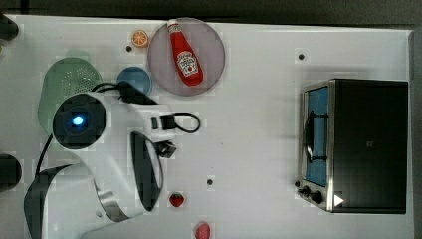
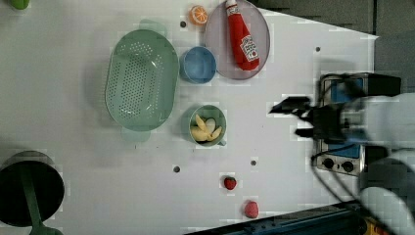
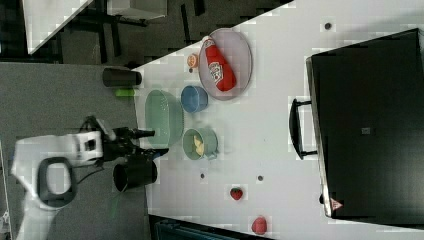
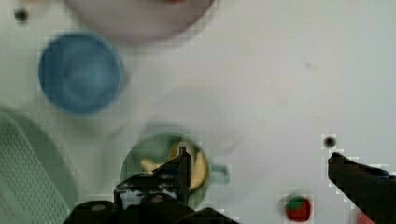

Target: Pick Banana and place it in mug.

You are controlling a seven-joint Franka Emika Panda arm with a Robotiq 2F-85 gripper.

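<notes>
The pale green mug [image 2: 219,113] stands in the middle of the table, just to the left view's right of the colander. The pale yellow banana [image 2: 205,129] lies inside it, its curved segments below the rim. In the right view the mug [image 3: 209,141] holds the banana [image 3: 199,146] as well. My gripper [image 2: 296,119] hangs open well above the table with nothing between its fingers. In the wrist view one finger [image 4: 180,169] overlaps the mug [image 4: 140,156] and the banana [image 4: 200,169]; the other finger [image 4: 348,170] is far apart from it.
A blue cup [image 2: 197,64], a pale green colander [image 2: 141,81], a plate [image 2: 218,36] with a ketchup bottle [image 2: 242,36] and an orange slice [image 2: 198,14] lie beyond the mug. A strawberry [image 2: 229,182], a red piece [image 2: 251,209] and a toaster oven [image 1: 356,144] are also there.
</notes>
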